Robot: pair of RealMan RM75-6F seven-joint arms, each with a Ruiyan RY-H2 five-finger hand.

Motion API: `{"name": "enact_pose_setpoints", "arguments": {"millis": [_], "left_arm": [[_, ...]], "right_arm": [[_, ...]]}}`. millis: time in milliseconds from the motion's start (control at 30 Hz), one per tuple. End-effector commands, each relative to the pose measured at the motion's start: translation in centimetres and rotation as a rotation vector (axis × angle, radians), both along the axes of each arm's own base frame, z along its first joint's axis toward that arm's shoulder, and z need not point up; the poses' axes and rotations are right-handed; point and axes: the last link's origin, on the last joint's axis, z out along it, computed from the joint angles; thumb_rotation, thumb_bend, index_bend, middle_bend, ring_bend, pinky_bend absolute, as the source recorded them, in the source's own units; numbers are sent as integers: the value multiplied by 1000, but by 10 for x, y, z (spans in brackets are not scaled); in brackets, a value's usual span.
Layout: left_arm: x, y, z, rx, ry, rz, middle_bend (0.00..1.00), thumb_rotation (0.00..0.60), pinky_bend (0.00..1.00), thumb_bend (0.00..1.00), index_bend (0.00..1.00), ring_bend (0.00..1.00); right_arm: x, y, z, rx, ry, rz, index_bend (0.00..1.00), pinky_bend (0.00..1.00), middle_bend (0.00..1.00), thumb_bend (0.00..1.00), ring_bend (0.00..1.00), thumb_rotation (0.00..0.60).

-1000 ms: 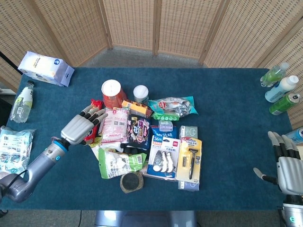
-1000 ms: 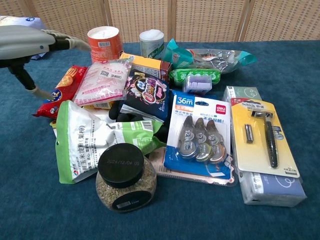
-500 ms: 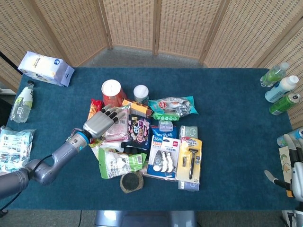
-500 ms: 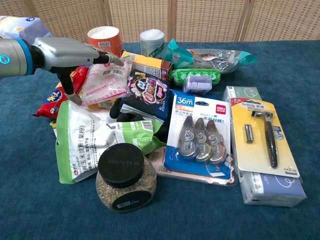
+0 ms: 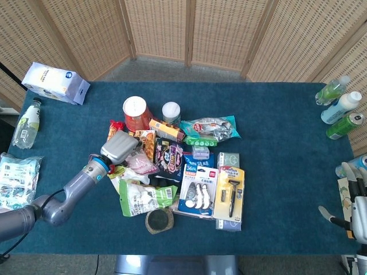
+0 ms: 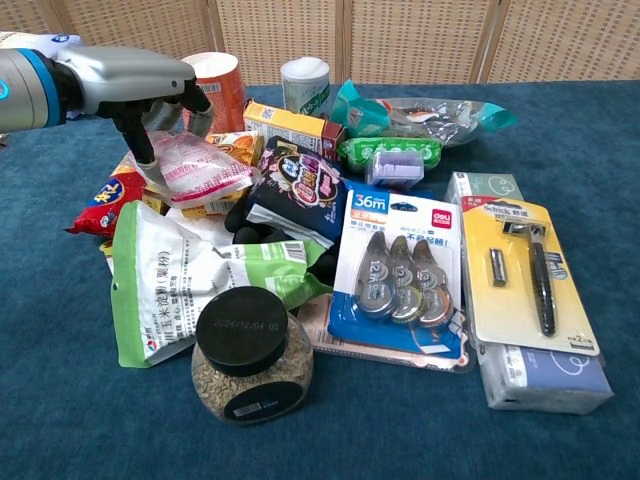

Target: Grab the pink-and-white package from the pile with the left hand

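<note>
Left hand [image 6: 150,85] has closed on pink-and-white package [image 6: 200,168]; package crumpled beneath it.

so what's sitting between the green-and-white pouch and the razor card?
Chest view: the blue correction-tape pack lies between the green-and-white pouch and the razor card.

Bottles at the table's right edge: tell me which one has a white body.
The middle one, the white plastic bottle with a white cap. The pale green clear bottle lies behind it and the green drink can in front; both are green, not white.
</note>
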Motion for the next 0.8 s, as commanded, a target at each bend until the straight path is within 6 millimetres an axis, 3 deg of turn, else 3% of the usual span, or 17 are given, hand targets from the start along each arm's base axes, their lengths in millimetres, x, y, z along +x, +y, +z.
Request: {"name": "enact_pose_setpoints", "arguments": {"millis": [33,267,567,800], "left_arm": [[-7,-8,20,21,-88,34,752,600,702,169,685,877],[-28,-31,68,99,-279,77,747,600,703,169,676,877],[-27,-66,129,237,-604,-24,734,600,693,169,646,876],[-17,-79,147,346,-791,-144,731,600,680,170,648,864]], "right_arm": [[0,-2,-1,7,2,2,0,116,0,116,33,600],[4,-12,-10,33,-7,20,0,117,0,115,33,600],[5,-16,-22,65,-27,40,0,116,0,116,34,600],[3,-16,-28,71,-45,50,0,117,0,116,33,600]]}}
